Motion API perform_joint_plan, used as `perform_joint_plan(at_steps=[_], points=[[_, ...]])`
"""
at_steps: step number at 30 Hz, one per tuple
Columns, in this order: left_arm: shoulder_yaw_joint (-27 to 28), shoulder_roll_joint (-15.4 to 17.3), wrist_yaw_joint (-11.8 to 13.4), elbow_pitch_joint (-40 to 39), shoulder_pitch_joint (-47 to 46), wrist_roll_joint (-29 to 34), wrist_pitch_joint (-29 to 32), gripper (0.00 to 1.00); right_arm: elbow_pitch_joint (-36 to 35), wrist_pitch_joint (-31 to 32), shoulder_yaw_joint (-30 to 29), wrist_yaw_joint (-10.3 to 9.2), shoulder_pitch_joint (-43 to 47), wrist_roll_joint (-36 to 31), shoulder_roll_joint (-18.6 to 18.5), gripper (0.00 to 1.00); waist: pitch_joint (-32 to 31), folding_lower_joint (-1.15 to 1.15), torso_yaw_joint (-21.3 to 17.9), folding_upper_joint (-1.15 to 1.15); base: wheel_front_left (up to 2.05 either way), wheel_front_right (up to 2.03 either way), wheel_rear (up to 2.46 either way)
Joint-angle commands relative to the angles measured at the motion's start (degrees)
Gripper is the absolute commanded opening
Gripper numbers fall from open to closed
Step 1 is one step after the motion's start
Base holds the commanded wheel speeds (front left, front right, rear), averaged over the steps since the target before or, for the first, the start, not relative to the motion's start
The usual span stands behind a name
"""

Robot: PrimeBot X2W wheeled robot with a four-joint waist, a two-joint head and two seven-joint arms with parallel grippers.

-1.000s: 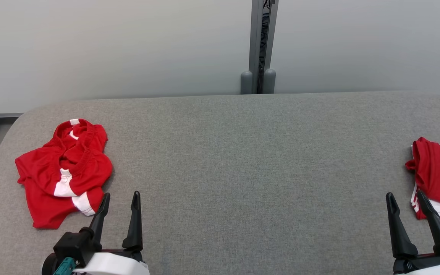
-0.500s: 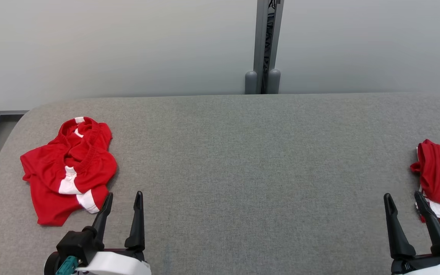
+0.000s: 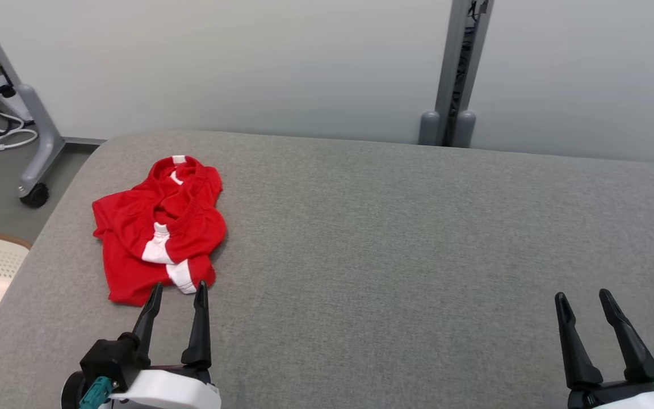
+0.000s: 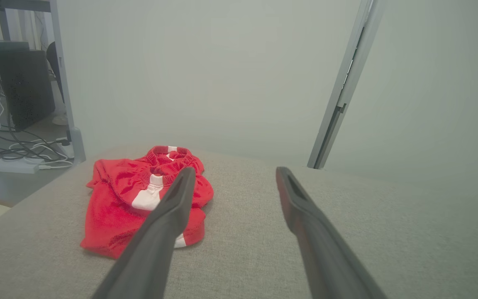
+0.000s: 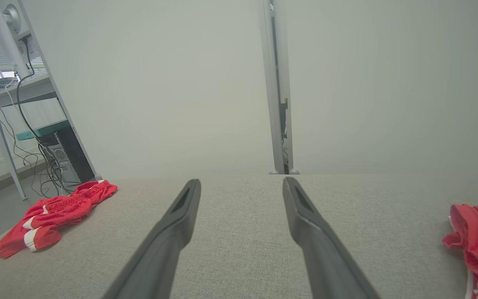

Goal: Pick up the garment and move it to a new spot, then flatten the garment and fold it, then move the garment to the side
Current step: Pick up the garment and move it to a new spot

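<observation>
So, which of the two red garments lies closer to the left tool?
The crumpled red garment at the left end of the table, just beyond the left tool. The other red garment lies at the right end, beside the right tool.

The table (image 3: 395,244) is covered in grey woven cloth, matt and a bit rough. The red shorts (image 3: 156,227) look like thin sporty mesh with a slight sheen. The left end effector (image 3: 179,286) has smooth matt dark plastic fingers. The wall post (image 3: 456,68) looks like painted metal.
</observation>
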Motion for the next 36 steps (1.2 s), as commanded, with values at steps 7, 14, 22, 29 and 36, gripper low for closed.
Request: perform_joint_plan(at_steps=[7,14,22,29,36], points=[[0.41,0.28,0.11,0.48,-1.16,0.49,-0.23,1.00,0.61,-0.49,1.72,0.01,-1.27,0.64,0.19,1.00,-0.10,0.00,6.37,0.00,0.00,0.00,0.00],[0.80,0.40,0.19,0.79,-1.44,0.26,-0.24,1.00,1.12,-0.56,2.21,0.01,-1.86,0.99,-0.05,1.00,0.24,0.00,12.09,0.00,0.00,0.00,0.00],[0.80,0.73,0.14,1.05,-1.49,0.00,-0.24,1.00,1.57,-0.60,3.18,0.01,-2.39,1.14,0.31,1.00,0.33,0.00,17.20,0.00,0.00,0.00,0.00],[1.10,0.99,0.43,0.75,-1.22,-0.10,-0.24,1.00,1.60,-0.62,3.61,0.01,-2.73,0.95,0.50,1.00,0.41,0.00,17.78,0.00,0.00,0.00,0.00],[0.88,1.94,-0.11,0.48,-2.81,-0.11,0.34,1.00,1.37,-0.55,4.59,0.01,-3.21,1.26,0.21,1.00,0.72,0.00,16.05,0.00,0.00,0.00,0.00]])
